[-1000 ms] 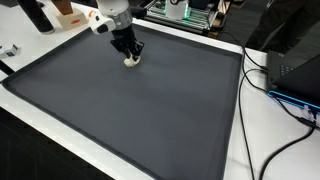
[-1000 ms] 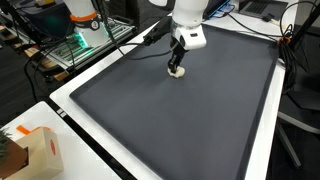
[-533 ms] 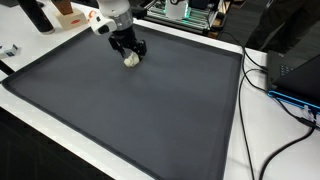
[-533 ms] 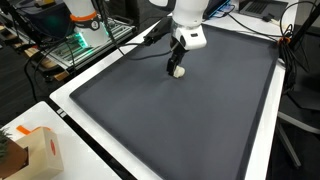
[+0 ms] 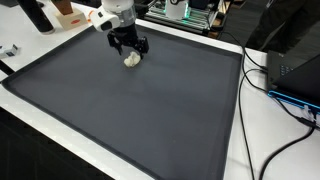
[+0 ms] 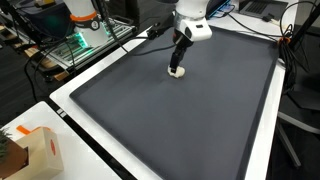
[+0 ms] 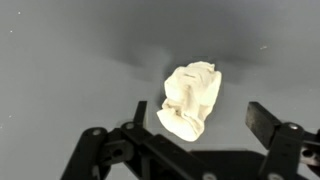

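Here the black tool (image 5: pixel 130 49) stands spread apart, just above a crumpled off-white wad (image 7: pixel 190 98) that rests on the dark grey surface (image 5: pixel 150 110).

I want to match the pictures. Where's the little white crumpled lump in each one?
In an exterior view: the lump lies upper left of middle, under the gripper.
In an exterior view: the lump lies just above middle.
Wrist view: the lump fills the middle.
Shared landmark: the dark grey mat under it.
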You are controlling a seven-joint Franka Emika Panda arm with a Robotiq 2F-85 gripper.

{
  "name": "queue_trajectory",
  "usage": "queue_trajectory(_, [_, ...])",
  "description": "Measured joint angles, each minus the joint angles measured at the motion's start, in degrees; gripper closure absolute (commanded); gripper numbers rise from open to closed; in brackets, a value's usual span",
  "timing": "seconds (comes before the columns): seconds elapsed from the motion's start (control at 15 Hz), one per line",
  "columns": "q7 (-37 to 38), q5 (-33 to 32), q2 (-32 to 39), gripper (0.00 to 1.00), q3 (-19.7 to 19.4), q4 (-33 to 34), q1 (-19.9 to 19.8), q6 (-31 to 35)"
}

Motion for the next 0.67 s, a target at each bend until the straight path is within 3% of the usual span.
queue_trajectory(0.4, [-1.2,-4.1,-6.8,0.00,0.1,-1.8,1.1,-2.4])
queue_trajectory(0.67, [-8.4,0.5,-12.4,0.00,0.4,-4.6,-0.2,-2.4])
